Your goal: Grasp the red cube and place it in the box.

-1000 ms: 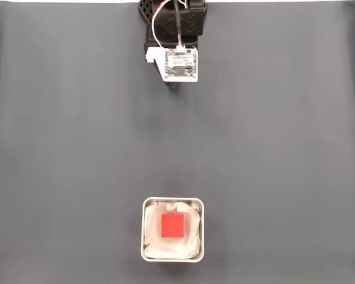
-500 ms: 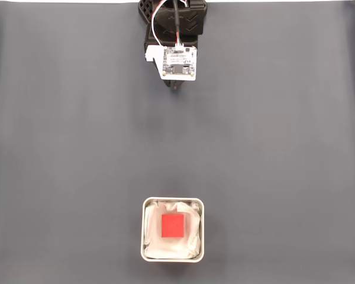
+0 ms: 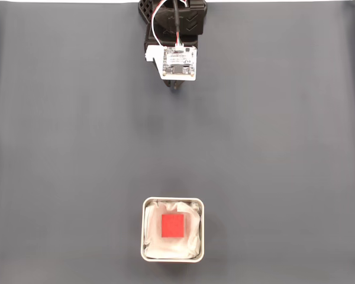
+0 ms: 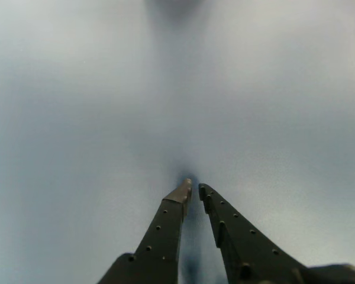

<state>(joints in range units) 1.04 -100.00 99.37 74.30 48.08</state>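
Cube (image 3: 172,225) seated in box (image 3: 147,205) near table's front edge | jaws (image 4: 193,187) nearly closed, empty | risk: little, unless arm returns, knocks box.

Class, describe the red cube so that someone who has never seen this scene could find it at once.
In the fixed view, start on the dark grey table and go to its lower middle, where a square light-grey box with a wrinkly white lining stands. The red cube lies inside it, the one bright-coloured thing there.
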